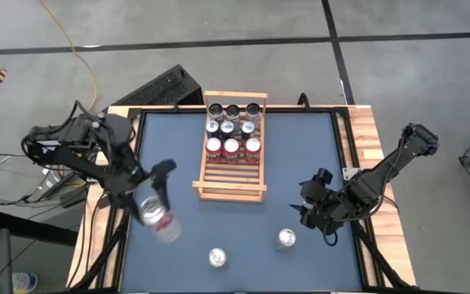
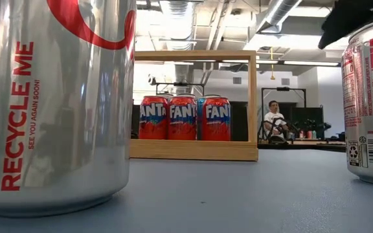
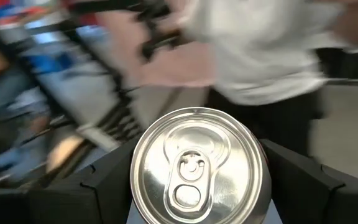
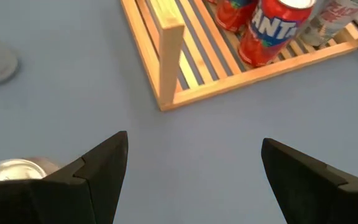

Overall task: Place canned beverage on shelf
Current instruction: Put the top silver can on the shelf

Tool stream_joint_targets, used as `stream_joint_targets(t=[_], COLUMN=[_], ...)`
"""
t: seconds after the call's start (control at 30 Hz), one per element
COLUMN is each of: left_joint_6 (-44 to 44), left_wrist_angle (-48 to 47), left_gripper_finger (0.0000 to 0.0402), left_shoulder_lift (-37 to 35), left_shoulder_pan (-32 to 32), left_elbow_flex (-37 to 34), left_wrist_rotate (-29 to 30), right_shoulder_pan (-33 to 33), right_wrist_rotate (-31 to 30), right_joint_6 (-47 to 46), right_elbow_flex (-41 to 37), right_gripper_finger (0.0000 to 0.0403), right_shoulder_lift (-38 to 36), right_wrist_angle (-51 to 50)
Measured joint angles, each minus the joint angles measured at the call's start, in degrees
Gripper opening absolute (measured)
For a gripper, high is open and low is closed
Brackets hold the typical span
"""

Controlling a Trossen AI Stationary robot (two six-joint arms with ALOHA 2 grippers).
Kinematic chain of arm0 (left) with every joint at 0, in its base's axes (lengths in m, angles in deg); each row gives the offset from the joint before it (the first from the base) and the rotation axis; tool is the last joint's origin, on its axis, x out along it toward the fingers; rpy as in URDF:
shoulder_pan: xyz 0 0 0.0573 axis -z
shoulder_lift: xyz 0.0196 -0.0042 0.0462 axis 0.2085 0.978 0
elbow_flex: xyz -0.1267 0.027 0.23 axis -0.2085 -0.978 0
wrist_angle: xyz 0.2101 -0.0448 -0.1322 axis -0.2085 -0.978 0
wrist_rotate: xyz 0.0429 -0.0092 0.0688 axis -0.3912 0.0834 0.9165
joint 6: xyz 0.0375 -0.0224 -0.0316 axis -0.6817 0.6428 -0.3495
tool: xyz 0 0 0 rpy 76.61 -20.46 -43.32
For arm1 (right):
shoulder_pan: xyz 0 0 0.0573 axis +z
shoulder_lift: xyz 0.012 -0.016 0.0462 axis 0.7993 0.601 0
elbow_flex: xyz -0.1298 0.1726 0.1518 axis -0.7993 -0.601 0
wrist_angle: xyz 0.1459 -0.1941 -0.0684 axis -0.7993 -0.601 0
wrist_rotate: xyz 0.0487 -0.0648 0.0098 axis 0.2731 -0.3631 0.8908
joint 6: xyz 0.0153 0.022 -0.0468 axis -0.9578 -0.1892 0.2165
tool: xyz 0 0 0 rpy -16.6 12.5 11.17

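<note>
**Left arm holds 1 can off the table; shelf carries 9**

The left gripper [image 1: 155, 208] sits over the left part of the table [image 1: 317, 155], its fingers [image 3: 101, 186] clamped on either side of a silver can [image 1: 157, 215]. From above, the can appears tilted and blurred, well apart from the shelf [image 1: 229, 175]. The left wrist view shows its top with the pull tab, unopened.

The shelf lies at the table's middle toward the far edge. 9 cans stand on its far part in 3 rows of 3: red Fanta cans [image 1: 231, 148] nearest the open slats, and darker and silver cans [image 1: 232, 112] behind them. The near slats are bare.

The right gripper [image 1: 307, 209] waits over the right part of the table, jaws spread wide with nothing between them. A second silver can [image 1: 285, 238] stands just beside it, and a third silver can [image 1: 217, 258] stands near the front edge.

A seated person [image 2: 275, 120] is visible in the room beyond the table.
</note>
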Motion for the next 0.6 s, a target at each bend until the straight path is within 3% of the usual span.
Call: stream_joint_targets(t=[0.07,0.17,0.37,0.43,0.6], left_joint_6=[-0.38,-1.38,1.56,1.09,1.96], left_wrist_angle=[0.71,4.31,20.86,25.75,28.94], left_gripper_finger=[0.0281,0.0281,0.0281,0.0281,0.0282], left_shoulder_lift=[0.04,0.18,0.4,0.44,0.38], left_shoulder_pan=[2.53,7.62,17.48,19.9,23.12], left_elbow_flex=[-1.7,-6.6,-20.97,-25.97,-35.82], left_wrist_rotate=[-2.88,-1.58,12.22,14.29,20.27], right_shoulder_pan=[0.0,0.0,0.0,0.0,-0.59], right_wrist_rotate=[-0.13,-0.96,-1.31,-1.36,-1.66], right_joint_6=[-0.03,-0.21,-0.22,-0.22,-0.6], right_elbow_flex=[0.0,0.0,0.0,0.0,0.0], right_gripper_finger=[0.0337,0.0337,0.0337,0.0337,0.0337], right_shoulder_lift=[0.0,0.0,0.1,0.72,2.02], right_wrist_angle=[1.27,2.96,6.22,7.38,10.61])
